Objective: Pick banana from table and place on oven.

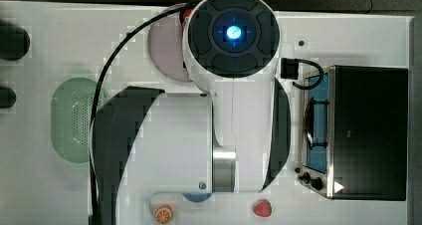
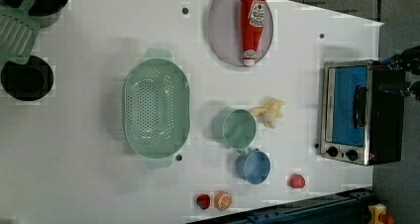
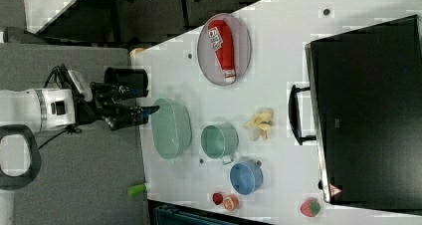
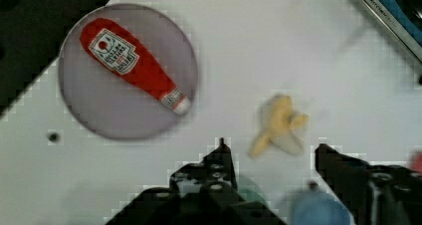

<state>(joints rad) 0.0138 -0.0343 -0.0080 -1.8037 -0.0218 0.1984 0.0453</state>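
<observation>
A grey plate (image 2: 225,35) sits on the white table (image 2: 89,184) with a red ketchup bottle (image 2: 251,26) lying flat across it, cap pointing off toward the middle of the table. Near it, a mint-green colander (image 2: 156,107) stands with nothing inside, and just to the left view's right of that colander is a green cup (image 2: 237,129), also holding nothing that I can see. A blue cup (image 2: 253,166) sits close beside the green one, looking empty too. Along the table's near edge in the left view lie an orange slice (image 2: 223,200), a small dark-red berry (image 2: 203,201) touching it, and a strawberry (image 2: 296,181) further toward the oven (image 2: 369,110). The oven is a black box with a blue-tinted glass door, shut, and its top is bare. The banana (image 2: 270,112) lies on the table, peel flaps splayed, just beside the green cup and between that cup and the oven door, touching neither the oven nor the plate. The gripper (image 4: 271,153) hangs up in the air with its two black fingers (image 4: 219,160) spread apart and holding nothing; through the wrist view the banana lies below, roughly between the fingertips and a little ahead of them, well clear of both.
</observation>
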